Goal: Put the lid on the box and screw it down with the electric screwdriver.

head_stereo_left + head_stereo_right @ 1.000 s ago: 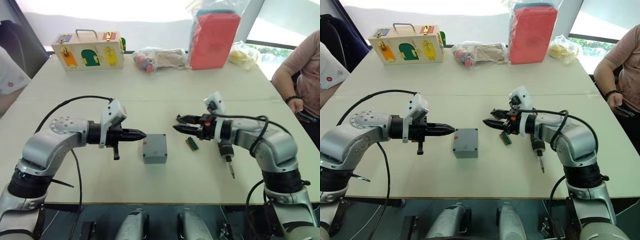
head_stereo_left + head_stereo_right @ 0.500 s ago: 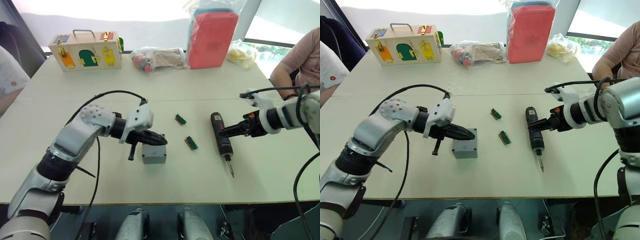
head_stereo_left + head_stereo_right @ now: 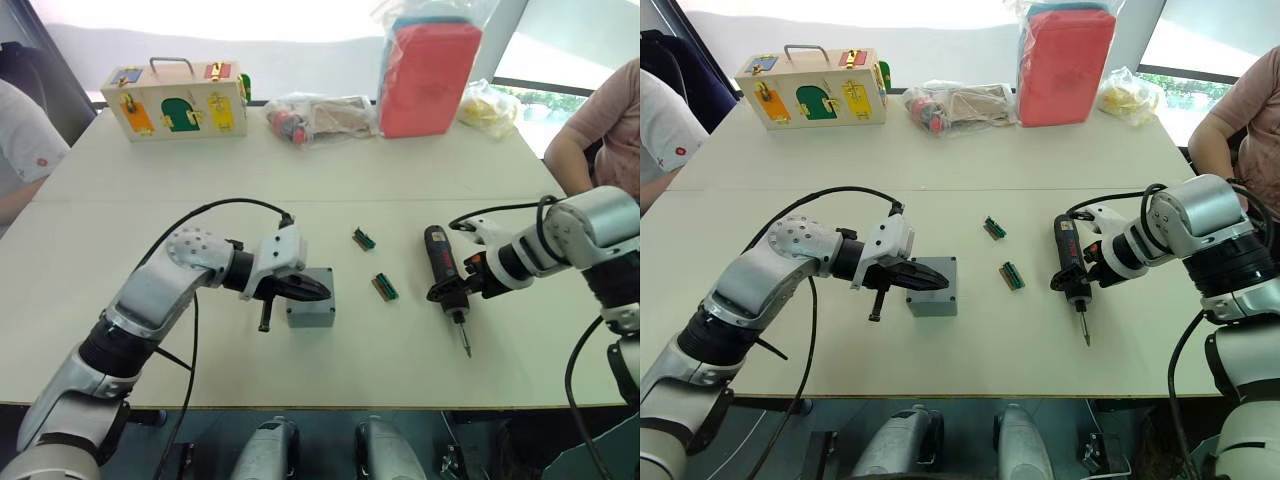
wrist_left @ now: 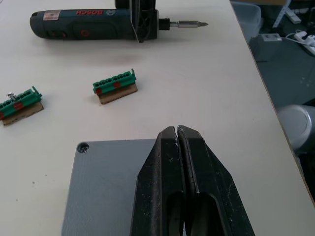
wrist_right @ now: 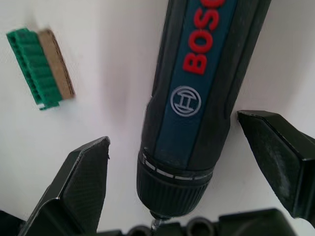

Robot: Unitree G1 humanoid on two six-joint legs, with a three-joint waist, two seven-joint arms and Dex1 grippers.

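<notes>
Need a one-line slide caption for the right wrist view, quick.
Right gripper open, its fingers straddling the electric screwdriver lying on the table, a green terminal block beside it.

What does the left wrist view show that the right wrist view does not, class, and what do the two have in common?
Left wrist view alone: the left gripper, jaws shut, poised over the grey lid on the box, a second green connector, the table edge and the screwdriver's metal bit.

Right wrist view alone: a close look at the right gripper, jaws open on either side of the screwdriver's body, not yet closed on it.

Shared: the electric screwdriver lying on the white table, and one green connector beside it.
</notes>
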